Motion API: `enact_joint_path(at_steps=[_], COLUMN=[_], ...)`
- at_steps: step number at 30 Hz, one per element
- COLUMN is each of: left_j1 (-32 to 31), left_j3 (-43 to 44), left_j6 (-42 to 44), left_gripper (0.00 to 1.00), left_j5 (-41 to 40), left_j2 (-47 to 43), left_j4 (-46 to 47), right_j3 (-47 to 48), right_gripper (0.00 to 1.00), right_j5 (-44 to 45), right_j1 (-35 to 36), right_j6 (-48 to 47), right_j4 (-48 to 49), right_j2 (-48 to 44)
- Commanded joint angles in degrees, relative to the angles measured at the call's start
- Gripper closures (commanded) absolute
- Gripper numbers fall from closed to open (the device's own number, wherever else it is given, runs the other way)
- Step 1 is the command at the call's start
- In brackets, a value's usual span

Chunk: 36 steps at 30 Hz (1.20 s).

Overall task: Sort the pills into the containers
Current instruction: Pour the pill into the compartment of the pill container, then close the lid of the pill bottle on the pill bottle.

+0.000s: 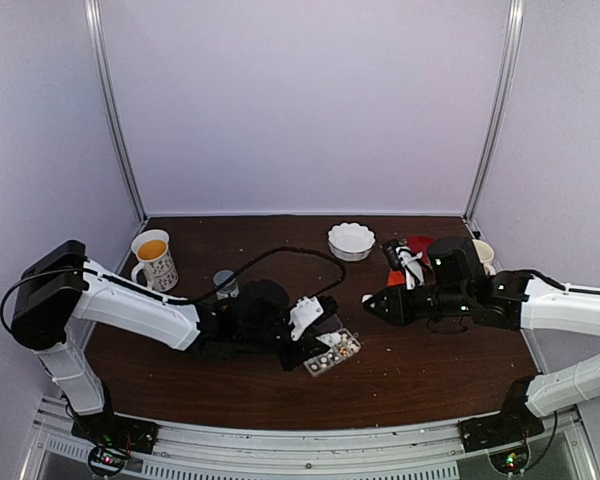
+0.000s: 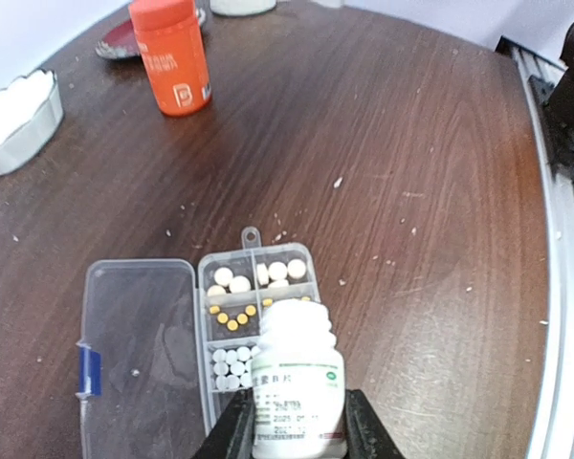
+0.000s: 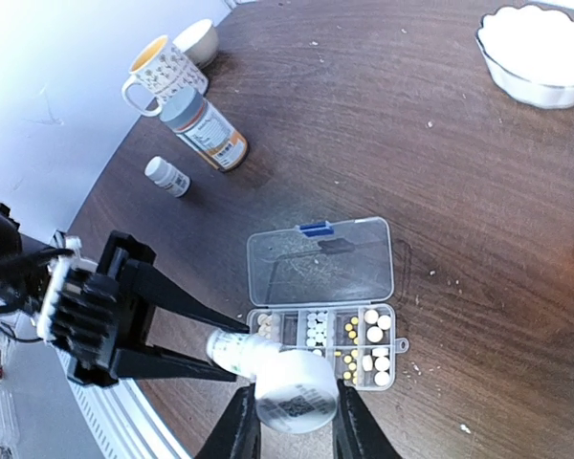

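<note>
The containers are one clear organizer box (image 2: 258,316) (image 3: 322,335) (image 1: 332,351), lying with its hinged lid (image 2: 139,354) folded open. The pills sit in its compartments: large white ones (image 2: 231,280), small yellow ones (image 2: 231,318) and small white ones (image 2: 228,368). My left gripper (image 2: 297,426) (image 1: 302,322) is shut on an uncapped white bottle (image 2: 297,378) (image 3: 231,346), whose open neck is tipped over the box's near compartments. My right gripper (image 3: 292,406) (image 1: 372,299) hovers just right of the box, shut on a round white cap (image 3: 295,390).
An orange bottle (image 2: 172,57) and a white scalloped bowl (image 2: 14,120) (image 1: 351,240) stand behind the box. To the left are a patterned mug (image 3: 163,65) (image 1: 155,258), an amber bottle with a grey cap (image 3: 206,129) and a small white bottle (image 3: 167,176).
</note>
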Motion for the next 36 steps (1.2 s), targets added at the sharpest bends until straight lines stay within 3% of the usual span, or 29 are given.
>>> enact_joint_path(at_steps=[1,13,20,25,30,36], left_j1=[-0.2,-0.2,-0.2,-0.2,-0.2,-0.2], left_j3=[-2.7,-12.8,-13.5,-14.9,-16.0,-14.7], left_j6=[0.7,1.7,3.3,2.6,0.8,2.0], left_gripper=[1.00,1.00,1.00,1.00,1.00,1.00], left_j5=[0.5,8.6,13.4,19.2,22.9,22.4], left_j2=[-5.7,-18.6,-23.6,-25.0,-24.5,-24.7], left_j4=[7.1,29.1,35.1,42.5,49.3,45.1], right_j3=[4.9,14.8,20.3,20.8,23.1,27.1], right_gripper=[1.00,1.00,1.00,1.00,1.00,1.00], right_j5=[-5.0,-22.5,-30.2,-36.9,-36.9,-33.1], right_j1=[-0.5,-0.6,-0.6,-0.4,0.7,3.8], right_j6=[-6.8,-17.4,-19.9,-20.5,-21.4,-25.3], right_j4=[-4.7,-11.8,-14.9,-11.7,-11.5,-16.6], right_j2=[-2.5,-7.9,-7.6,-7.3,-6.7,-3.0])
